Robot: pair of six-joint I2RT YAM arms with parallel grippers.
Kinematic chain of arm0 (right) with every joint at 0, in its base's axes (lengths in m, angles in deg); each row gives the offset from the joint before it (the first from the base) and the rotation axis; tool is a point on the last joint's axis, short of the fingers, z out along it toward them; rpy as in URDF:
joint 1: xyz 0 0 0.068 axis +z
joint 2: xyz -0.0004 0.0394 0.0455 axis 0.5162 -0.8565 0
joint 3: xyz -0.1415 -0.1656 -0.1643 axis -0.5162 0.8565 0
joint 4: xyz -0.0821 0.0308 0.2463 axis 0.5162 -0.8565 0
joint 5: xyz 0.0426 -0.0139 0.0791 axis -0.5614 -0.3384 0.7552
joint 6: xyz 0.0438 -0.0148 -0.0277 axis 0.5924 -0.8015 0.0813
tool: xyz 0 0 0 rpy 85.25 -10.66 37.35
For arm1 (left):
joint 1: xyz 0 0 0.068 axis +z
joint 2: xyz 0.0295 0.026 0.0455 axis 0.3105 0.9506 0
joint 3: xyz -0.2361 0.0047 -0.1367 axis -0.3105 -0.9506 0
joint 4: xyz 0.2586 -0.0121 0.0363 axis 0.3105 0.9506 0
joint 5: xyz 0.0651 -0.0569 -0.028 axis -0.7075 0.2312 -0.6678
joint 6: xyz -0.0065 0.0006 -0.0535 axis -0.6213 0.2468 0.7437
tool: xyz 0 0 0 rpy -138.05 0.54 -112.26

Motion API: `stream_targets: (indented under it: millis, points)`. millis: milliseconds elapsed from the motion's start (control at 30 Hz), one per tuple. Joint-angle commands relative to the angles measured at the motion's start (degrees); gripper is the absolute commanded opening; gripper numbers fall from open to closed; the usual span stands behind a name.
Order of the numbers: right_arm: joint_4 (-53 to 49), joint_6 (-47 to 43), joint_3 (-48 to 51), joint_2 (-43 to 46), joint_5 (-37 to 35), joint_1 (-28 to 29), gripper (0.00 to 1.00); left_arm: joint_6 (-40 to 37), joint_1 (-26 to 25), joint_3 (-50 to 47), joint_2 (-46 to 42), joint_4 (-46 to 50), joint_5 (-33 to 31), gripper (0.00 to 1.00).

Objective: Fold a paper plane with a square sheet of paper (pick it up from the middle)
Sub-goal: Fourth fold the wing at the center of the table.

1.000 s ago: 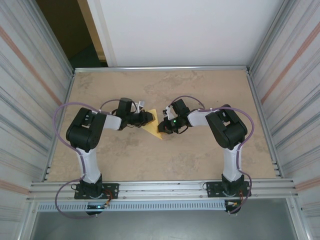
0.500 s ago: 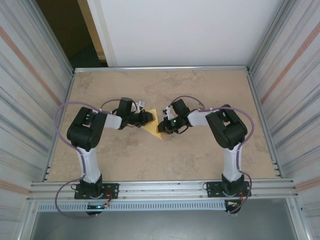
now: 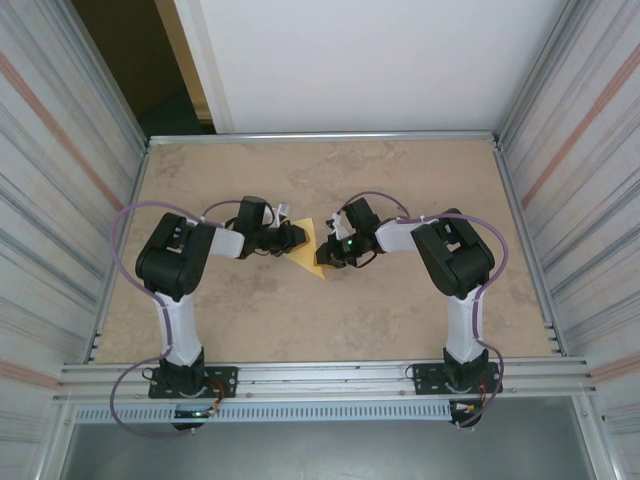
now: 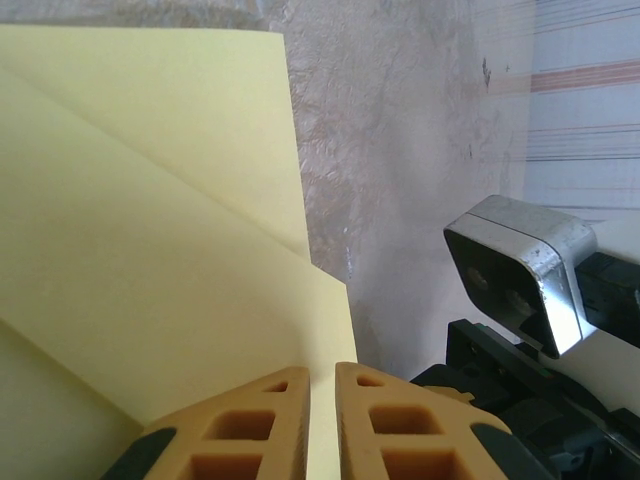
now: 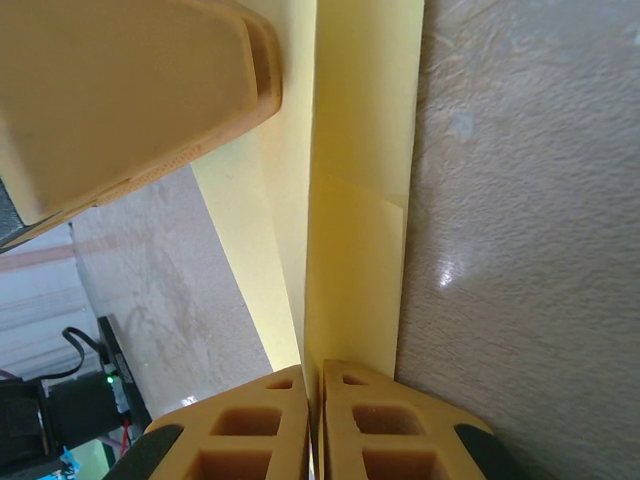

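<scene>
Begins at the near rail (image 3: 320, 372), ribbed aluminium, with both arm bases bolted to it. Reaches inward from there to the middle of the table (image 3: 400, 310), a matte beige top mottled like stone.

Pinches the sheet of paper (image 3: 306, 256) from both sides. Grips with the left gripper (image 3: 299, 236), jaws nearly closed on a layered edge. Grips with the right gripper (image 3: 323, 258), jaws all but touching along a crease line.

Reads as mid-fold, well short of a finished dart. Lies at mid-table between the two wrists, already creased into a roughly triangular shape with overlapping flaps.

Calls next, most likely, for drawing one flap over while pinning the other side, then pressing the new crease flat. Needs gentle, matched motion, since thin paper held at two points may buckle or tear.

Shows, up close, plain yellow paper, smooth and thin, with sharp diagonal edges. Shows too blocky orange fingertips (image 5: 288, 440) with hollow cells, and a slight sheen on the tabletop.

Ends farther back at bare table and a flat white wall (image 3: 370, 60).
</scene>
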Motion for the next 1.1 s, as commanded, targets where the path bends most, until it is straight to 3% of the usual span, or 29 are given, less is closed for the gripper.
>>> stream_targets:
  millis: [0, 333, 633, 1067]
  points:
    - [-6.89, 0.52, 1.84, -3.8, -6.77, -1.23, 0.12, -1.3, -0.18, 1.19, 1.36, 1.21, 0.02, 0.15]
    - [-6.93, 0.29, 2.03, -4.03, -7.27, -1.12, 0.13, -1.36, -0.18, 1.39, 0.84, 1.23, 0.48, 0.17]
    - [-6.65, 0.24, 2.25, -4.01, -8.1, -1.2, 0.09, -1.99, 0.87, -2.54, -5.47, 0.48, -1.36, 0.29]
    - [-4.46, 0.78, 3.64, -3.46, -7.75, -1.53, 0.05, 0.07, 0.94, -6.64, -5.52, -0.37, -4.06, 0.38]
